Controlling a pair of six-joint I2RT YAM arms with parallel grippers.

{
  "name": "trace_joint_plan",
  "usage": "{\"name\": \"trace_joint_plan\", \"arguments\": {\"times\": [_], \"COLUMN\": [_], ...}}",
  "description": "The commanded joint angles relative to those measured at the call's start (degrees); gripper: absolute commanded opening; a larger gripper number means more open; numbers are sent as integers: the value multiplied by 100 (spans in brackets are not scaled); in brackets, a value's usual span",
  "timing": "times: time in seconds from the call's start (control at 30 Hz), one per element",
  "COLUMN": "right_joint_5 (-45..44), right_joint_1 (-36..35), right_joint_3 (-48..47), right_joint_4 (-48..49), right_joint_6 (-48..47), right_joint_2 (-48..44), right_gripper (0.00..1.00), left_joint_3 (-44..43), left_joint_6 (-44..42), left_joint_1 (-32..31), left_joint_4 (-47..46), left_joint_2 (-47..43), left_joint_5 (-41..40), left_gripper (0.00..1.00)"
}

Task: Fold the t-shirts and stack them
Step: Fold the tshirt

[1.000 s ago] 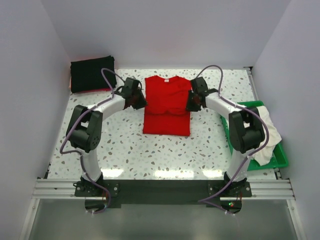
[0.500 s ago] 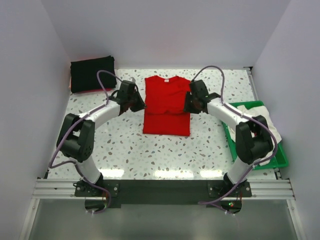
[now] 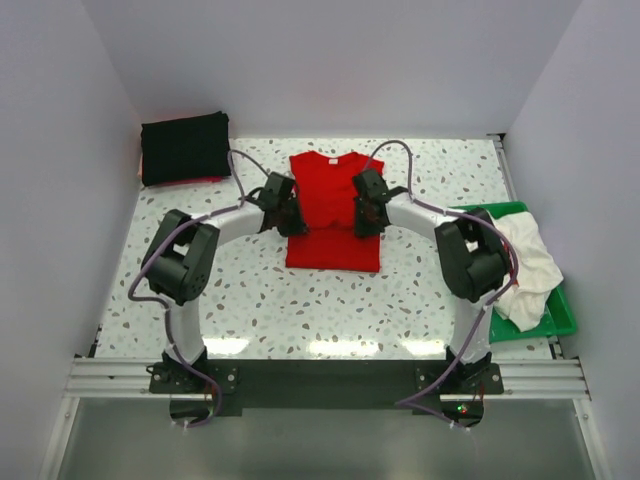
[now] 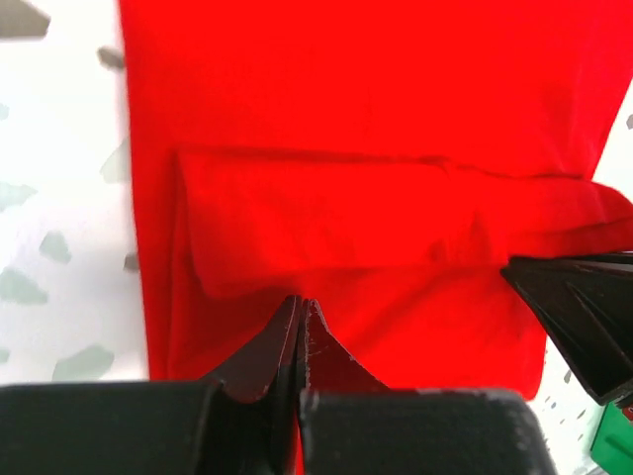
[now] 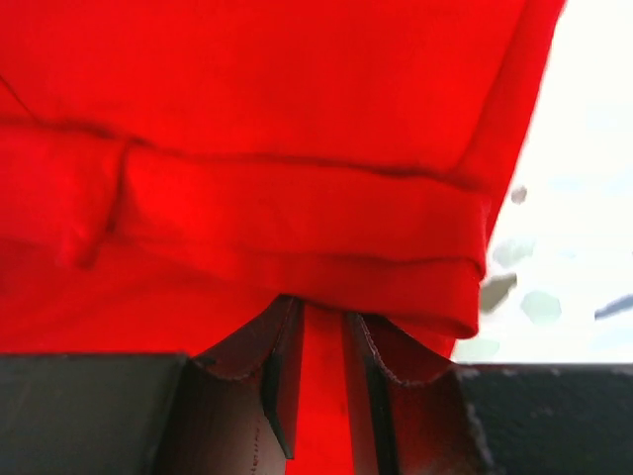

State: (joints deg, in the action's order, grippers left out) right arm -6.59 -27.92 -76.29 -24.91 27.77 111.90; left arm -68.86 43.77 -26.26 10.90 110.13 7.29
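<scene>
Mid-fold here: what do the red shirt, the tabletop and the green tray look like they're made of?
Red t-shirt: soft matte knit cloth, probably cotton; it creases and rolls into soft folds.
Tabletop: hard and smooth, white with grey flecks, a terrazzo look. Glare patches suggest a slight gloss. Whether it is stone or laminate I cannot tell.
Green tray: rigid, with a thin raised rim, likely moulded plastic.

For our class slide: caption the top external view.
Left end effector and right end effector are over the red t-shirt at its sides, mid-fold.
</scene>
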Motion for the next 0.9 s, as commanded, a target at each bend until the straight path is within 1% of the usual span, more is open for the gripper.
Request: {"name": "trace_joint_plan", "arguments": {"times": [0.0, 0.07, 0.17, 0.2, 0.27, 0.37, 0.4, 0.5, 0.63, 0.7, 0.77, 0.8, 0.87], "right_joint_5": [-211, -237, -115, -97, -27, 70, 105, 228, 246, 228, 211, 219, 211], "right_joint_1": [59, 120, 252, 287, 375, 454, 472, 560, 595, 586, 586, 586, 586], "right_joint_3": [-667, -966, -1238, -1291, -1484, -1696, -1713, -1696, -1591, -1582, -1582, -1590, -1608], "right_joint_4": [-40, -102, -137, -137, -164, -260, -252, -182, -67, -41, -32, -32, -23], "right_joint_6": [-131, -140, -114, -88, -70, -44, -17, 35, 62, 53, 80, 97, 106], "right_joint_2": [183, 376, 517, 596, 719, 939, 1000, 1027, 878, 817, 729, 702, 667], "right_gripper": [25, 25, 25, 26, 26, 26, 26, 26, 29, 30, 31, 31, 31], "left_joint_3": [-531, -768, -1084, -1173, -1401, -1586, -1613, -1534, -1236, -955, -796, -778, -787], "left_joint_6": [-184, -219, -272, -298, -316, -378, -421, -466, -422, -369, -334, -325, -316], "left_joint_1": [33, 42, 112, 165, 218, 288, 288, 288, 288, 279, 279, 271, 271], "left_joint_4": [-88, 0, 97, 123, 211, 229, 237, 194, 106, -43, -149, -175, -184], "left_joint_2": [149, 281, 448, 483, 553, 501, 466, 273, -8, -122, -219, -237, -237], "left_joint_5": [27, -25, -43, -35, -35, 27, 36, 27, 18, 9, -8, -8, -17], "left_gripper": [0, 2, 8, 13, 17, 29, 34, 40, 39, 35, 34, 30, 28]}}
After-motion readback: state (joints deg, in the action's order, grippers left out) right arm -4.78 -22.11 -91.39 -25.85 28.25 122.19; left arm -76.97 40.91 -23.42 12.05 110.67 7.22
